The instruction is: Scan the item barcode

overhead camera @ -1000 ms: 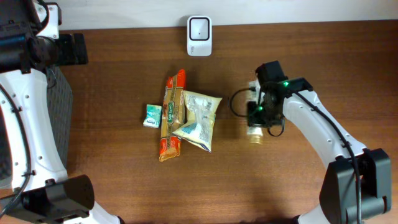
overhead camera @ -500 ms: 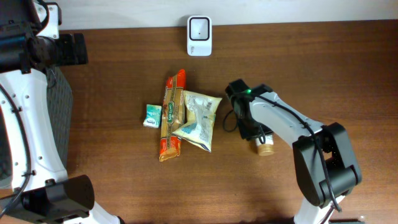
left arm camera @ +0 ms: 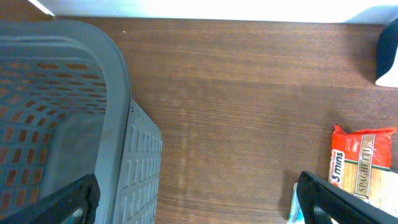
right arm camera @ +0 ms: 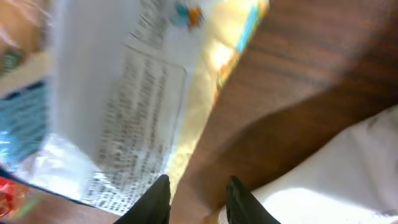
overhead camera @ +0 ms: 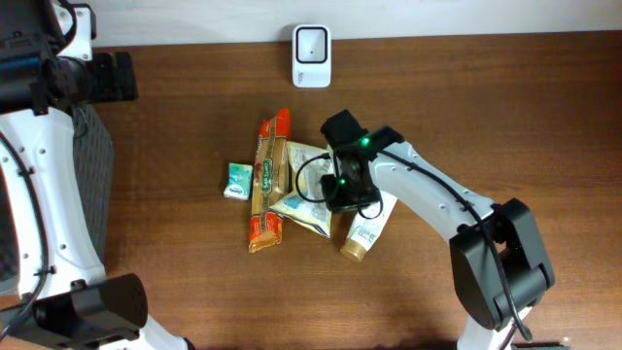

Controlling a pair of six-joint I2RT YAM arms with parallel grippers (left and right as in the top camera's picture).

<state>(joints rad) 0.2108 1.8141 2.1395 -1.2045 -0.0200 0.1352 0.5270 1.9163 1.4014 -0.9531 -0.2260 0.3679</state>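
Observation:
The white barcode scanner [overhead camera: 311, 43] stands at the table's back edge. A white bottle with a tan cap [overhead camera: 363, 231] lies on its side on the wood; it shows as a white blur [right arm camera: 323, 180] in the right wrist view. My right gripper [overhead camera: 346, 187] hovers just up-left of it, over the right edge of a clear and yellow printed bag [overhead camera: 309, 190]. The right gripper [right arm camera: 198, 202] is open a little, with only bare wood between its dark fingers [right arm camera: 158, 199]. My left gripper [left arm camera: 196, 205] is open wide and empty at the far left.
An orange spaghetti pack [overhead camera: 267, 180] and a small green packet [overhead camera: 238, 181] lie left of the bag. A grey plastic basket [left arm camera: 118, 74] sits at the left table edge beneath the left arm. The spaghetti pack [left arm camera: 360, 162] also shows in the left wrist view.
My right gripper opened a little and swung left to the bag's edge. The bottle shifted left and nearer the front and lies loose. The left arm stayed still.

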